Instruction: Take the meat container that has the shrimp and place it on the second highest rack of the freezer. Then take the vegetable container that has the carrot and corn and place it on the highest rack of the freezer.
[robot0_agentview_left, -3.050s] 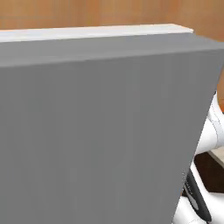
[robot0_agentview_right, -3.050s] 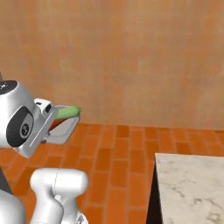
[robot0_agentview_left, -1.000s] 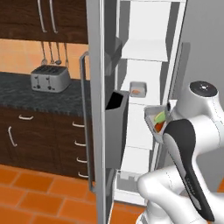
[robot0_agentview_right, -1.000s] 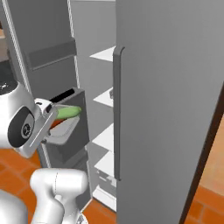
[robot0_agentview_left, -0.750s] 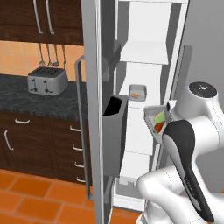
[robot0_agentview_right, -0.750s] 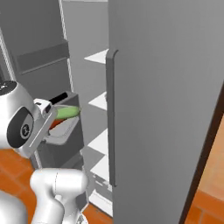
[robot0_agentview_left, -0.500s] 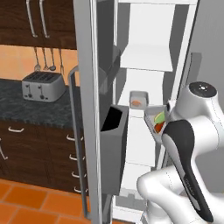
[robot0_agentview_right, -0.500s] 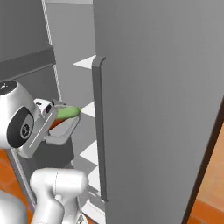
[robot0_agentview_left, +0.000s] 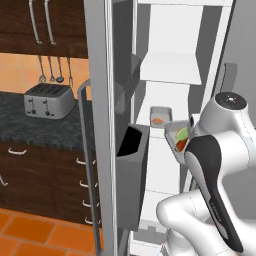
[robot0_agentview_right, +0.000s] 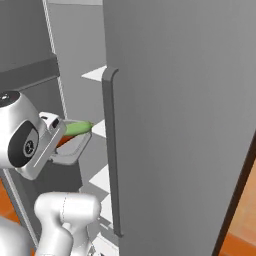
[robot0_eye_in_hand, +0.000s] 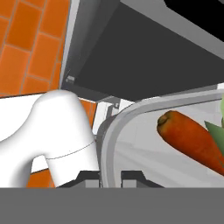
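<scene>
Before the open freezer (robot0_agentview_left: 175, 65), white interior and white shelves in view, grey door (robot0_agentview_right: 180, 115) with long bar handle (robot0_agentview_right: 111, 150) standing open at left.

- Vegetable container (robot0_eye_in_hand: 131, 144): pale grey tray, held up in front of the shelves, roughly level with the middle of the compartment. Seen as a small tray just beside the arm's wrist in the left base view (robot0_agentview_left: 177, 140) and jutting from the wrist in the right base view (robot0_agentview_right: 70, 147).
- Carrot (robot0_eye_in_hand: 192, 140): orange-red, lying inside the tray.
- Corn (robot0_agentview_right: 77, 128): green husk, resting along the tray's top.
- Hand (robot0_eye_in_hand: 110, 177): closed on the near rim of the vegetable container, one fingertip on each side of the wall.
- Meat container (robot0_agentview_left: 160, 116): small grey tray with the shrimp (robot0_agentview_left: 158, 120) in it, set on a white shelf inside the freezer, beyond the held tray.
- Door bin (robot0_agentview_left: 132, 175): dark grey, on the left door, near the tray.
- Toaster (robot0_agentview_left: 45, 100): silver, on the dark desk (robot0_agentview_left: 30, 127) at far left, utensils hanging above.
</scene>
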